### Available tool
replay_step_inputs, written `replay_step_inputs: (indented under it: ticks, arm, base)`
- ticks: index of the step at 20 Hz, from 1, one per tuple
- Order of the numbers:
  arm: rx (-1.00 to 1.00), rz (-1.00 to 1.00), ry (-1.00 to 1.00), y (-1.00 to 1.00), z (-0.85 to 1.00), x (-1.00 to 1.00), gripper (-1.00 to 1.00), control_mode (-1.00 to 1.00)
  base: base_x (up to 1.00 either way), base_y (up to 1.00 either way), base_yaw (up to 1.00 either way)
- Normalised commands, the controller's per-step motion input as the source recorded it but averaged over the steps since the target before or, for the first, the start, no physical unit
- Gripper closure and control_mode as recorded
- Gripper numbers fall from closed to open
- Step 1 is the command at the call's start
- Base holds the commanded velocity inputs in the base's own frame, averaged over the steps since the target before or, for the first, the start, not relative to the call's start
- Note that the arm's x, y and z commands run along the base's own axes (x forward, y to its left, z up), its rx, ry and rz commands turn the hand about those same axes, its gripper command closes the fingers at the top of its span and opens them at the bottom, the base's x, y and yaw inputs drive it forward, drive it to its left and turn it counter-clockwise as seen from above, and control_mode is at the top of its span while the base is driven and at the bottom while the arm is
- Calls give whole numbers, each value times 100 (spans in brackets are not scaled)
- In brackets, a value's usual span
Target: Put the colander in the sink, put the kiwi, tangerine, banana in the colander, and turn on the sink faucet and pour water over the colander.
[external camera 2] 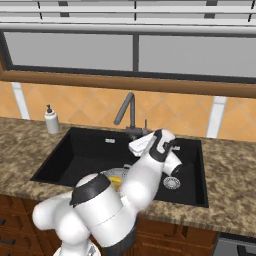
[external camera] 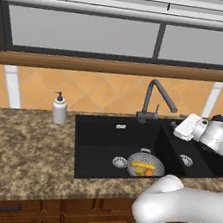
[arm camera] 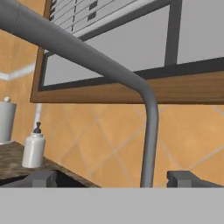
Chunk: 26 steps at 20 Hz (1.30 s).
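Two fingertips of the fully open, empty tool (arm camera: 113, 178) flank the sink faucet (external camera: 153, 100) upright, dead ahead; its lever lies just beside. Colander (external camera: 146, 164) with banana (external camera: 140, 166) and tangerine (external camera: 148, 173) sits in the sink (external camera: 100, 132).

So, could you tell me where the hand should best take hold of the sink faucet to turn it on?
Probably the small side lever beside the sink faucet neck, not the neck itself. It stands as a thin upright stub near the base, so the open hand, already level with it on the right, could close its fingers around it from that side.
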Motion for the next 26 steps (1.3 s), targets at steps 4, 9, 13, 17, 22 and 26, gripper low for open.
replay_step_inputs:
  ticks: [4, 9, 13, 17, 22, 26]
  arm:
    - [0, 0, 2, 2, -22, 64, -100, -100]
    - [0, 0, 12, 0, -16, 66, -100, -100]
    - [0, 0, 6, 0, -23, 45, -100, -100]
    - [0, 0, 0, -2, -22, 37, -100, -100]
    - [0, 0, 0, 0, -7, 48, -100, -100]
    - [0, -5, 0, 0, 0, 45, -100, -100]
  base:
    - [0, 0, 0]
    - [0, 0, 0]
    - [0, 0, 0]
    - [0, 0, 0]
    - [0, 0, 0]
    - [0, 0, 0]
